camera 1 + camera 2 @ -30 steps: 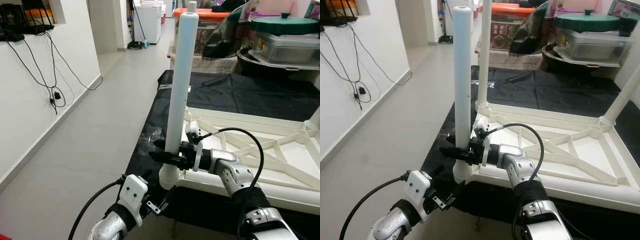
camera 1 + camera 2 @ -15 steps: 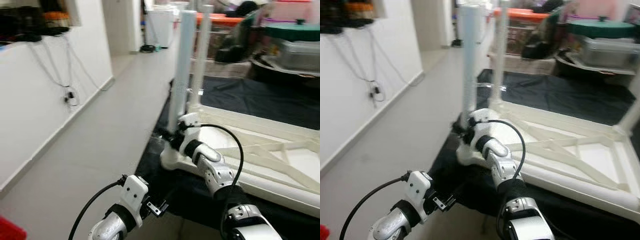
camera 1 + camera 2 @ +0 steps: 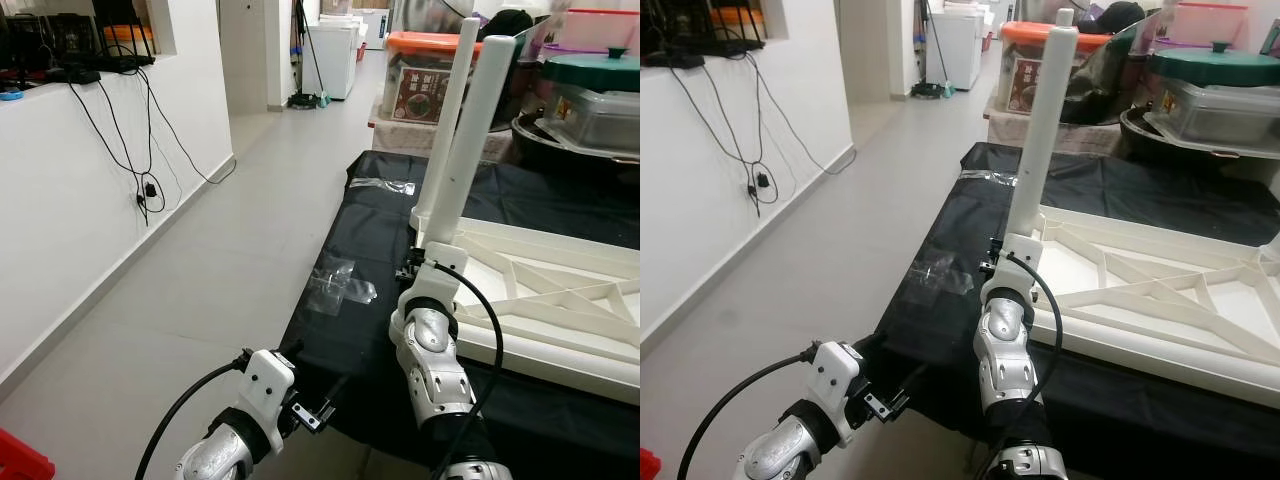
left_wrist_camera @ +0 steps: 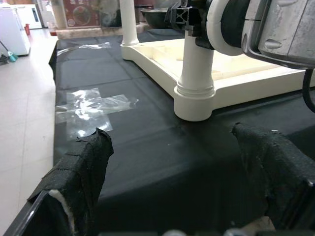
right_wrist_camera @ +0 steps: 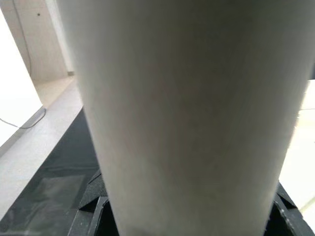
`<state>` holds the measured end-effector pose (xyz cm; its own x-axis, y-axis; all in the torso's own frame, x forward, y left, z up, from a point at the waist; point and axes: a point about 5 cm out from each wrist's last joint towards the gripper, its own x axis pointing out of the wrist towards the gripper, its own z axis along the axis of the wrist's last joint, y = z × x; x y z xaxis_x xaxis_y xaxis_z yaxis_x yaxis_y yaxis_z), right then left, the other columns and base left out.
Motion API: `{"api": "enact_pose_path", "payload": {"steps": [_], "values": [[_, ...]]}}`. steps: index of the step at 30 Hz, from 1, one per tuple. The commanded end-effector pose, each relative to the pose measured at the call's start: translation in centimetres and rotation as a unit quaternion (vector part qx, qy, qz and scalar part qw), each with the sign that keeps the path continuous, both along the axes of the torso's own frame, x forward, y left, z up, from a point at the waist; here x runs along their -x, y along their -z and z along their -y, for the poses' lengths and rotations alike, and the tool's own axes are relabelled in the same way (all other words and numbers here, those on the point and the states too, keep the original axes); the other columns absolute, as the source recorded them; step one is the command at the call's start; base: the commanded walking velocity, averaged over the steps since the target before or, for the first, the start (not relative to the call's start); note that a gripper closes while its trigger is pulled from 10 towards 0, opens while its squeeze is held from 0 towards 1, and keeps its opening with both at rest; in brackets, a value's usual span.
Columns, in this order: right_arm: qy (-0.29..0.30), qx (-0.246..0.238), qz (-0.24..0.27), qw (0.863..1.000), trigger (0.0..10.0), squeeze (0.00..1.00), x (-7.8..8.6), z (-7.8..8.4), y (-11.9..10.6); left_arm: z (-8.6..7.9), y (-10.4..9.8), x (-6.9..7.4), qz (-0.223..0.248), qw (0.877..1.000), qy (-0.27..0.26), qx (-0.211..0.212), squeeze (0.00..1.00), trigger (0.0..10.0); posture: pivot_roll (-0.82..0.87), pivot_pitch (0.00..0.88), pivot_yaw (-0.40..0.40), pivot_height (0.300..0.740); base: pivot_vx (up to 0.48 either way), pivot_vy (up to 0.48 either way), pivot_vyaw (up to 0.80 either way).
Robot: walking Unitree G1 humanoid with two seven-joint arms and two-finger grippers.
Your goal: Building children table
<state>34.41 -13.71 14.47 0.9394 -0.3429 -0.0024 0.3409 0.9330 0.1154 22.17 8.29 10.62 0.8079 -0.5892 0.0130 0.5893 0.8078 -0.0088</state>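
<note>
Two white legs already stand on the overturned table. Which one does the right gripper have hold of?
The near leg, in the frame's closest corner socket. The right gripper clamps it low down, just above the socket. The far leg stands free at the corner behind it.

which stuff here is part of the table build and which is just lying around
Part of the job:
- upturned white table top
- near table leg, which the right gripper is at
- far table leg

Just lying about:
- clear plastic wrap on the black cloth
- orange-lidded box
- green-lidded pot

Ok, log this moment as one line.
right end effector: at near table leg base | left end effector: open, idle | tabletop: upside down on black cloth
</note>
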Motion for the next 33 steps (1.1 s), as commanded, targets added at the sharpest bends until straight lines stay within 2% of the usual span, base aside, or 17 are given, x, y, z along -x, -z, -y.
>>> {"api": "enact_pose_path", "payload": {"steps": [1,2,4,5,8,9,13,16,19,23,24,26,27,28,30,31,33], "values": [[0.027,-0.067,-0.047,0.996,0.0,0.00,0.7,-1.0,2.2,0.0,0.2,0.1,-0.008,1.000,0.000,0.004,0.00,10.0,0.03,0.000,-0.035,0.740,0.000,0.000,0.00],[0.005,-0.067,-0.041,0.997,10.0,0.00,0.5,-1.5,2.0,0.0,0.2,0.1,-0.008,1.000,0.000,0.004,0.00,10.0,0.04,0.000,-0.037,0.740,0.000,0.000,0.00],[-0.004,-0.066,-0.040,0.997,10.0,0.00,0.6,-2.0,1.8,0.0,0.2,0.1,-0.008,1.000,0.000,0.004,0.00,10.0,0.04,0.000,-0.037,0.740,0.000,0.000,0.00],[-0.030,-0.062,-0.026,0.997,10.0,1.00,0.5,-2.4,1.4,0.0,0.2,0.1,-0.009,1.000,0.000,0.005,0.00,10.0,0.03,0.000,-0.036,0.740,0.000,0.000,0.00],[-0.073,-0.046,0.020,0.996,10.0,1.00,0.1,-2.6,0.1,0.0,0.2,0.1,-0.009,1.000,0.000,0.005,0.00,10.0,0.03,0.000,-0.036,0.740,0.000,0.000,0.00],[-0.102,-0.054,0.038,0.993,10.0,0.00,-0.1,-2.6,-0.3,0.0,0.2,0.1,-0.010,1.000,0.001,0.005,0.00,10.0,0.03,0.000,-0.034,0.740,0.000,0.000,0.00],[-0.153,-0.062,0.063,0.984,10.0,0.00,-0.6,-2.3,-0.6,0.0,0.3,0.1,-0.010,1.000,0.001,0.005,0.00,10.0,0.03,0.000,-0.037,0.740,0.000,0.000,0.00],[-0.276,-0.081,0.070,0.955,10.0,0.00,-1.2,-1.6,-0.5,0.1,0.3,0.1,-0.010,1.000,0.002,0.005,0.00,10.0,0.03,0.000,-0.034,0.740,0.000,0.000,0.00],[-0.297,-0.086,0.070,0.948,10.0,0.00,-1.3,-1.6,-0.5,0.1,0.3,0.1,-0.010,1.000,0.002,0.005,0.00,10.0,0.03,0.000,-0.034,0.740,0.000,0.000,0.00],[-0.395,-0.090,0.057,0.912,10.0,0.00,-1.3,-1.5,-0.5,0.1,0.3,0.1,-0.010,1.000,0.002,0.004,0.00,10.0,0.04,0.000,-0.028,0.740,0.000,0.000,0.00],[-0.454,-0.091,0.047,0.885,10.0,0.00,-1.2,-1.3,-0.6,0.1,0.3,0.1,-0.010,1.000,0.003,0.004,0.00,10.0,0.05,0.000,-0.030,0.740,0.000,0.000,0.00],[-0.454,-0.091,0.047,0.885,10.0,0.00,-1.2,-1.3,-0.6,0.1,0.3,0.1,-0.010,1.000,0.003,0.004,0.00,10.0,0.05,0.000,-0.030,0.740,0.000,0.000,0.00],[-0.521,-0.090,0.032,0.848,10.0,0.00,-0.9,-1.3,-0.6,0.1,0.3,0.1,-0.010,1.000,0.003,0.003,0.00,10.0,0.05,0.000,-0.034,0.740,0.000,0.000,0.00],[-0.521,-0.090,0.032,0.848,10.0,0.00,-0.9,-1.3,-0.6,0.1,0.3,0.1,-0.010,1.000,0.003,0.003,0.00,10.0,0.05,0.000,-0.034,0.740,0.000,0.000,0.00],[-0.634,-0.076,0.001,0.770,10.0,0.00,0.3,-1.6,-0.3,0.1,0.3,0.2,-0.010,1.000,0.002,0.002,0.00,10.0,0.05,0.000,-0.037,0.740,0.000,0.000,0.00],[-0.634,-0.076,0.001,0.770,10.0,0.00,0.3,-1.6,-0.3,0.1,0.3,0.2,-0.010,1.000,0.002,0.002,0.00,10.0,0.05,0.000,-0.037,0.740,0.000,0.000,0.00],[-0.692,-0.064,-0.020,0.719,10.0,0.00,1.2,-1.8,0.1,0.1,0.3,0.2,-0.010,1.000,0.002,0.003,0.00,10.0,0.06,0.000,-0.039,0.740,0.000,0.000,0.00]]}}
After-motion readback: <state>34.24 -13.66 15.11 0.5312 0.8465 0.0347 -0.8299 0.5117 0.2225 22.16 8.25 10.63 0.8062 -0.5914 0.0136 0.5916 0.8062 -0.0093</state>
